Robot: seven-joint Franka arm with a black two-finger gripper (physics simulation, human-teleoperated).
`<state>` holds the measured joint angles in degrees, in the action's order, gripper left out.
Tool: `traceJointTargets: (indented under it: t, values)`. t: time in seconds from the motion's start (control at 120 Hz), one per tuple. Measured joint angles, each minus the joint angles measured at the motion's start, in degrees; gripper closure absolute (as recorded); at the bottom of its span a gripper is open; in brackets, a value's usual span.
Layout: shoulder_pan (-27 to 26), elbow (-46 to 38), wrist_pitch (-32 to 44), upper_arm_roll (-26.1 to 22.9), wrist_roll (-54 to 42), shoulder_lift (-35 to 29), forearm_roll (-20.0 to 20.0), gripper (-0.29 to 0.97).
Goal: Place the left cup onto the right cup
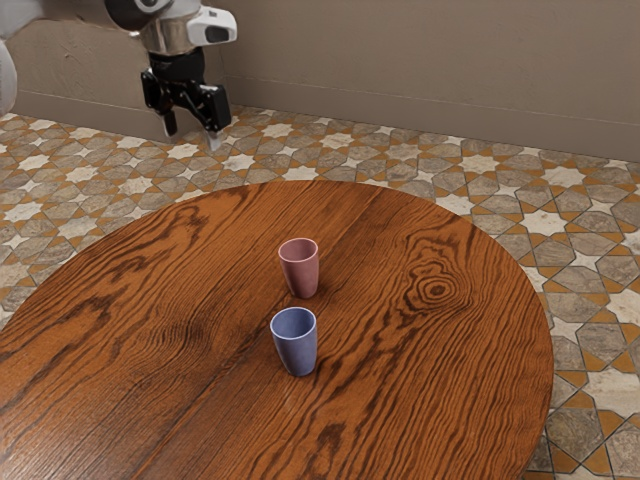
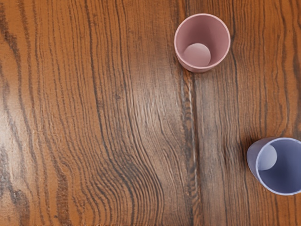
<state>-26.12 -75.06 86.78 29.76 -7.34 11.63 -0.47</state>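
1. Exterior view: the blue cup (image 1: 294,341) stands upright on the wooden counter (image 1: 130,330), nearest the camera.
2. The pink cup (image 1: 300,267) stands upright just behind it, not touching.
3. The claw (image 1: 191,128) hangs farthest back at the upper left, fingers apart, gripping nothing, well apart from both cups.

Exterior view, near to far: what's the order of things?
blue cup → pink cup → hand, raised in the air, open, uppermost in the picture

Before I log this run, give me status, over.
Jaws open, empty, high above table. Pink cup and blue cup upright, apart, unstacked. Nothing between them.
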Motion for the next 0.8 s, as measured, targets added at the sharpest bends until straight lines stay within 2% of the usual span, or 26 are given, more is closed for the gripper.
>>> traceJointTargets:
  t: [0.217, 0.467, 0.8]
  values:
    - [-0.62, -1.17, -0.29, -0.61, -1.67, 0.23, 0.18, 0.02]
    - [4.71, -0.78, 5.99, -4.14, -1.84, 9.44, -2.43, 0.02]
    - [10.74, -1.06, 14.78, -8.25, 0.18, 19.14, -8.61, 0.02]
